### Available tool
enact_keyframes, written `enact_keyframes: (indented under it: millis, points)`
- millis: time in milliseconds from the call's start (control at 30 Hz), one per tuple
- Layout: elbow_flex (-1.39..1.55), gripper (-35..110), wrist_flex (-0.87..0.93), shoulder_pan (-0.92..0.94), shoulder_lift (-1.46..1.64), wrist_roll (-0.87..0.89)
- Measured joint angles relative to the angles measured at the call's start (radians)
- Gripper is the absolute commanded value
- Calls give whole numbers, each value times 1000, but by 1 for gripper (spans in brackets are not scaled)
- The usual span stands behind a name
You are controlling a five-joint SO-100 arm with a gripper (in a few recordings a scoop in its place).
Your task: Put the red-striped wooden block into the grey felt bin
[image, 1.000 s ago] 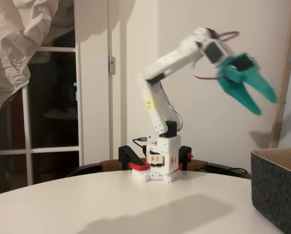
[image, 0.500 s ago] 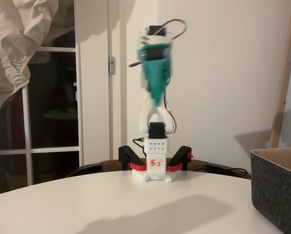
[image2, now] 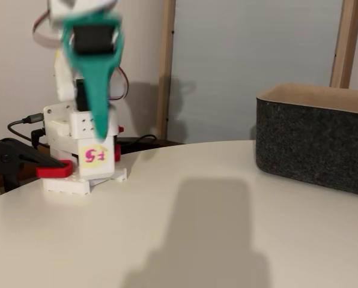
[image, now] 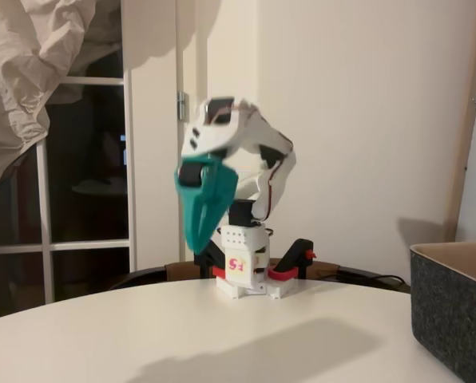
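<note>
Jaws (image: 198,243) look pinched together, empty, well left of bin (image: 454,307). Wooden block: likely light, rigid; grip its sides.

I see my white arm (image: 242,140) folded over its base (image: 244,271) at the table's (image: 206,335) far edge, with the teal gripper (image: 200,239) hanging in the air left of the base, tips pointing down and fingers drawn together to a point, nothing visible between them, though the shot is blurred. The grey bin (image: 454,315) sits at the right edge, well apart from the gripper, its tan inner wall showing along the rim. A black and red clamp (image: 294,259) sits beside the base.
</note>
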Motion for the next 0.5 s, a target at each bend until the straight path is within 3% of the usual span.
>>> enact_keyframes:
  millis: [200, 500]
  points:
    - [256, 0, -166, 75, 218, 37]
    - [480, 0, -202, 80, 499, 32]
